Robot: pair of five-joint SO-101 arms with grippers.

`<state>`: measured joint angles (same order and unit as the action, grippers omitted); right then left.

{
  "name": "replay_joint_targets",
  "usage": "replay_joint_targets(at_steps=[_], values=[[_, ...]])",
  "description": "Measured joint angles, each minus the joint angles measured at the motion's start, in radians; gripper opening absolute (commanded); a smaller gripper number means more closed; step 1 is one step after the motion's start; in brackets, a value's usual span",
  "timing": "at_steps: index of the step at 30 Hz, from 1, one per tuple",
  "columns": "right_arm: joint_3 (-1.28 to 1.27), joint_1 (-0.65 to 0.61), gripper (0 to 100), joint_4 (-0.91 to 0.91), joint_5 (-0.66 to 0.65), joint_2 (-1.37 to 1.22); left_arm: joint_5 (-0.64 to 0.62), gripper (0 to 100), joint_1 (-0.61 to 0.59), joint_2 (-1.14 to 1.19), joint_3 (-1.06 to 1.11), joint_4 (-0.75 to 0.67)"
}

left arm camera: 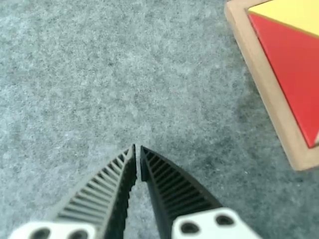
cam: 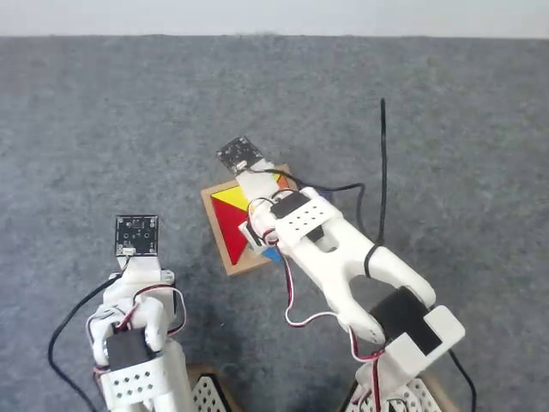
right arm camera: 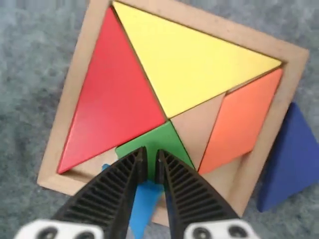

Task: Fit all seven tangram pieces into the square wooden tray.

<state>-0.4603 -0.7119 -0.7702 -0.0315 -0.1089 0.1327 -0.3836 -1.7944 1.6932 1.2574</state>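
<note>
The square wooden tray [right arm camera: 75, 84] holds a large yellow triangle [right arm camera: 189, 64], a large red triangle [right arm camera: 112, 109], an orange parallelogram [right arm camera: 241, 122] and a small green square [right arm camera: 157, 139]. My right gripper [right arm camera: 149, 152] is shut, its tips over the green square. A light blue piece [right arm camera: 144, 204] lies under its fingers at the tray's rim. Outside the tray, a dark blue triangle [right arm camera: 291, 159] rests against the rim. My left gripper [left arm camera: 138, 148] is shut above bare carpet, apart from the tray's corner [left arm camera: 264, 84].
In the high view the tray [cam: 216, 232] lies mid-table on grey carpet, with the right arm [cam: 326, 249] stretched over it. The left arm [cam: 137, 292] stays near the front left. A black cable [cam: 383, 163] runs behind the right arm.
</note>
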Motion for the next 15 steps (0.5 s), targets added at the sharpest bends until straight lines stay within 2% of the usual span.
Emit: replay_joint_targets(at_steps=[4,9,15], values=[[-0.018,0.0,4.3,0.0,0.0,0.109,0.0,2,0.0,0.0,0.0,0.0],[-0.203,0.0,4.2,0.0,-0.037,0.391,0.0,2,0.0,0.0,0.0,0.0],[-0.407,0.089,4.2,0.0,-0.049,0.506,0.0,2,0.0,0.0,0.0,0.0]])
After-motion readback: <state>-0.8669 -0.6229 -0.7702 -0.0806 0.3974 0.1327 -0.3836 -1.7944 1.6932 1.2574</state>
